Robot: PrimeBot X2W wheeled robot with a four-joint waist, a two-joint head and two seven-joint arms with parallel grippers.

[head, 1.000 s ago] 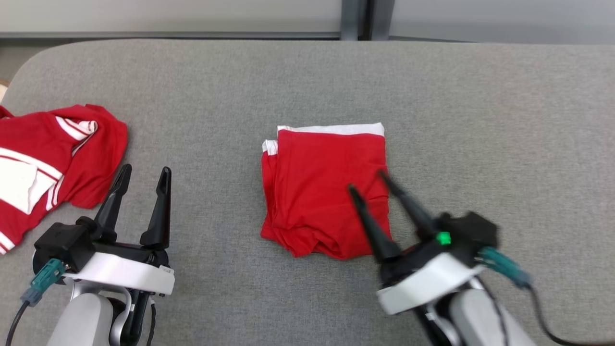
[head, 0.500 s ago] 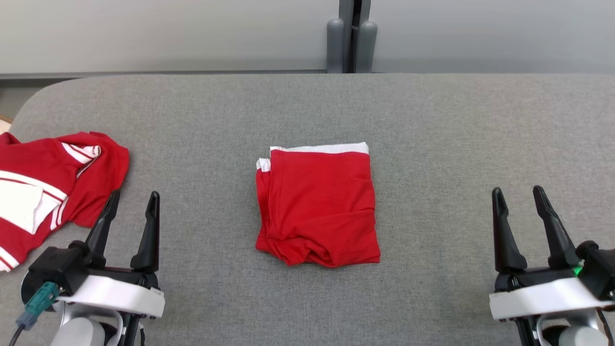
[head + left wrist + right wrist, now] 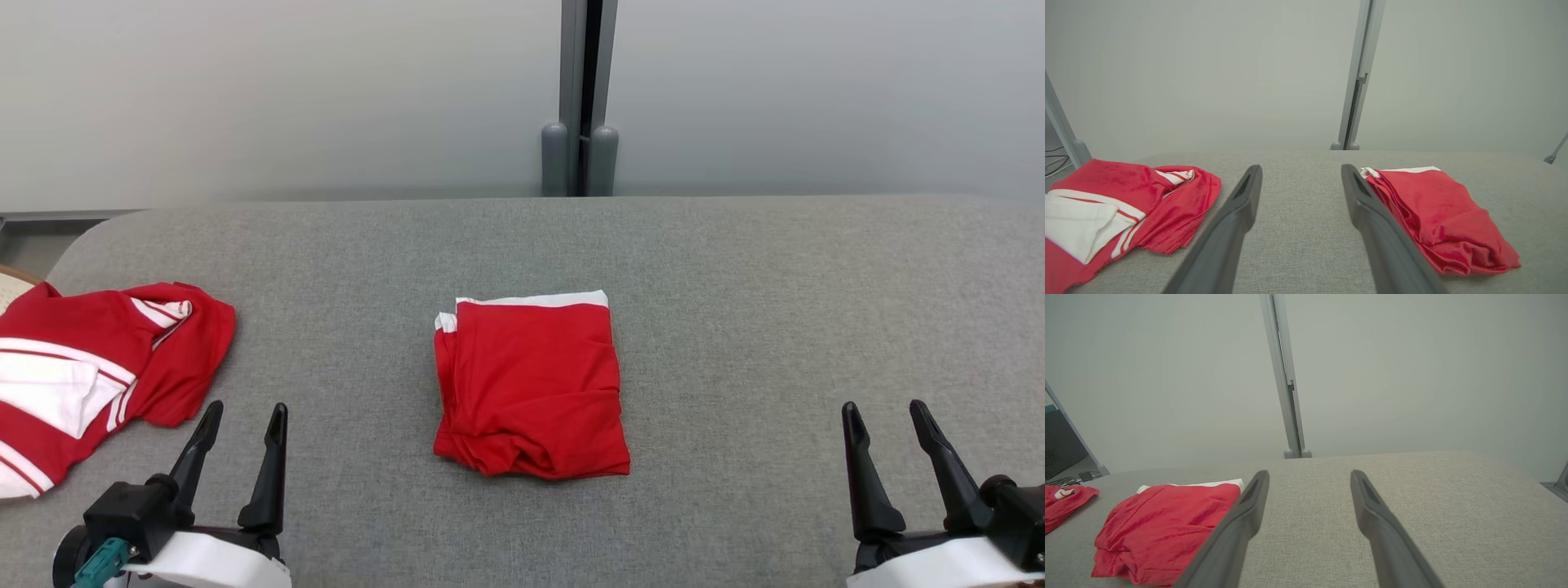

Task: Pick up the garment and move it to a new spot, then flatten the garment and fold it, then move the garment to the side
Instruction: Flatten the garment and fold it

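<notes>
The garment [image 3: 531,384] is a red piece with a white band, folded into a neat rectangle in the middle of the grey table [image 3: 735,278]. It also lies right of my left fingers [image 3: 1437,212] and left of my right fingers [image 3: 1163,531]. My left gripper [image 3: 243,412] stands open at the lower left, well apart from the garment and holding nothing. At the lower right my right gripper [image 3: 886,410] is open too, empty, far from the fold's right edge.
A second red garment with white stripes [image 3: 90,376] lies crumpled at the table's left edge, also in the left wrist view [image 3: 1122,204]. A pale wall with a grey post [image 3: 580,98] rises behind the table. Bare grey cloth lies on the right.
My right gripper has let go of the folded garment, opened and pulled back to the lower right. The head camera has tilted up, so the whole scene sits lower in view.
</notes>
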